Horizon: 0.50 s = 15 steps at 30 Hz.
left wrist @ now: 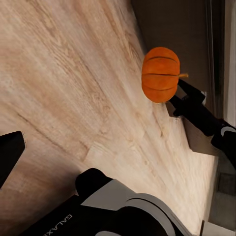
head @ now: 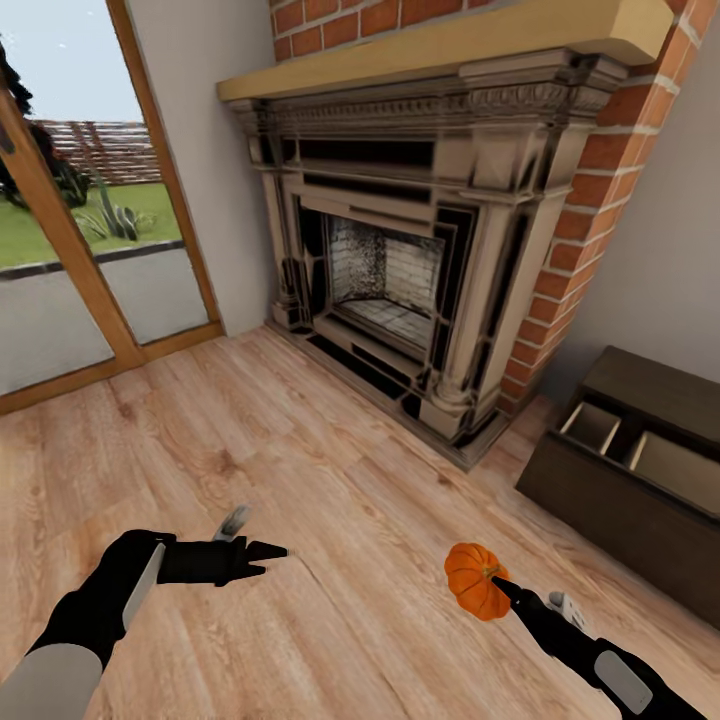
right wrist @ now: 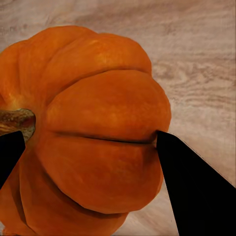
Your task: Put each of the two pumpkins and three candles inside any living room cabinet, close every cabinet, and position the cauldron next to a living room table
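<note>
One orange ribbed pumpkin (head: 474, 578) hangs above the wood floor at the lower right, with my right gripper (head: 490, 588) shut on it. In the right wrist view the pumpkin (right wrist: 98, 98) sits between both black fingertips (right wrist: 194, 187), its stem beside one of them. From the left wrist camera the same pumpkin (left wrist: 160, 74) is seen on the end of the right gripper (left wrist: 173, 94). My left gripper (head: 265, 533) is at the lower left, open and empty. The dark brown cabinet (head: 615, 505) stands at the right with a drawer pulled out, its pale inside (head: 682, 468) showing.
A large stone fireplace (head: 400, 260) with a brick chimney stands straight ahead. A wood-framed glass door (head: 70, 230) to the garden is at the left. Bare wood floor (head: 300, 440) lies between me, the fireplace and the cabinet.
</note>
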Available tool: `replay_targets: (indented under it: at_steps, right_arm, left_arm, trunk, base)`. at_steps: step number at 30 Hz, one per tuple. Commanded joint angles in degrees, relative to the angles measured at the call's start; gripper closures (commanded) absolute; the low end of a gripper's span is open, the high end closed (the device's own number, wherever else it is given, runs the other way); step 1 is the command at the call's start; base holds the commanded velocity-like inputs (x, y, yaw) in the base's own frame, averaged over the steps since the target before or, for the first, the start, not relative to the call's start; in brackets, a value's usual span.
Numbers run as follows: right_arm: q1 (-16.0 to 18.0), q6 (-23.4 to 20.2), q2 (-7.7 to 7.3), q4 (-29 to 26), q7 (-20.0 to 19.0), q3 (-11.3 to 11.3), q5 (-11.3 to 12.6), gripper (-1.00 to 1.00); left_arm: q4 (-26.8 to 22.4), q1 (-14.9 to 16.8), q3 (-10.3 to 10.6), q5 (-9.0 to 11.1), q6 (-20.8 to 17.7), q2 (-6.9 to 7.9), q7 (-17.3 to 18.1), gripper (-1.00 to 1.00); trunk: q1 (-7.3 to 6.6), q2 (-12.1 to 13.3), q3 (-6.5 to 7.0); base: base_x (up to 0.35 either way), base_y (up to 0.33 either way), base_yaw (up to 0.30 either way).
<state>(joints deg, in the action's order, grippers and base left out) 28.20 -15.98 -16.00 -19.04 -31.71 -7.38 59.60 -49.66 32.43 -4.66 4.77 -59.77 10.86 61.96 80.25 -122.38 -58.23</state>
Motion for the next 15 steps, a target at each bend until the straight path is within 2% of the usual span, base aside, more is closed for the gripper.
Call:
replay_targets:
  at_steps: [1, 15]
  right_arm:
    - [0.01, -0.10, 0.01, -0.04, -0.20, 0.09, 0.25, 1.00]
    - [0.01, -0.03, 0.08, -0.04, -0.20, 0.10, 0.25, 1.00]
  left_arm:
    - [0.00, 0.00, 0.00, -0.01, 0.01, -0.02, 0.00, -1.00]
    - [0.00, 0.00, 0.09, -0.11, 0.01, 0.03, 0.00, -1.00]
  trunk:
    - [0.00, 0.00, 0.05]
    - [0.00, 0.00, 0.73]
  base:
    - [0.000, 0.000, 0.268]
    - [0.000, 0.000, 0.268]
